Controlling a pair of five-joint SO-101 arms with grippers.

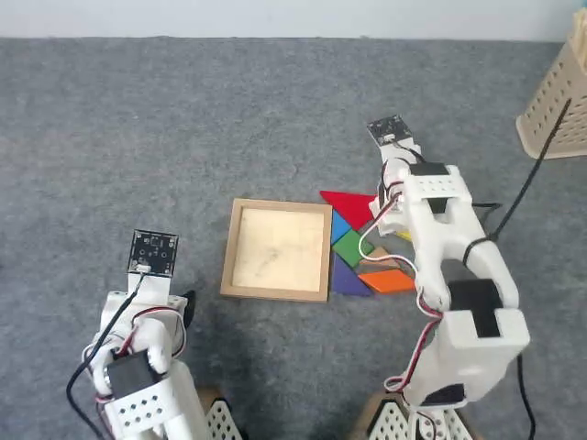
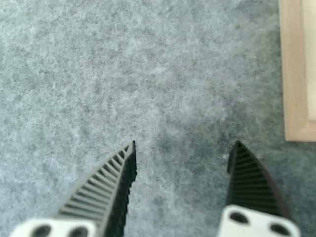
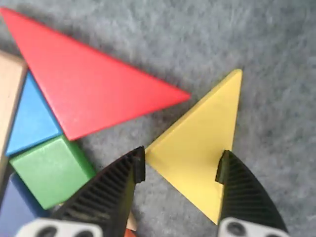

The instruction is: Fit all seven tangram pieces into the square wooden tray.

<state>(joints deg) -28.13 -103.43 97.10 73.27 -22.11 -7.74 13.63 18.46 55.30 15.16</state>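
Plainly right-arm work. Right jaws apart, poised astride the yellow triangle (image 3: 202, 143), flat on the counter (image 1: 138, 137): one tip by its square corner, the other at its long edge, so a squeeze across the narrow way. Just beside it, the red triangle (image 3: 89, 89), tip nearly touching. Beyond that, the blue piece (image 3: 32, 118) and green square (image 3: 52, 170), then the wooden tray (image 1: 229, 247), empty. Left jaws also apart, over bare counter by the tray's rim, well apart from every piece. Probably next: close, lift, carry trayward.
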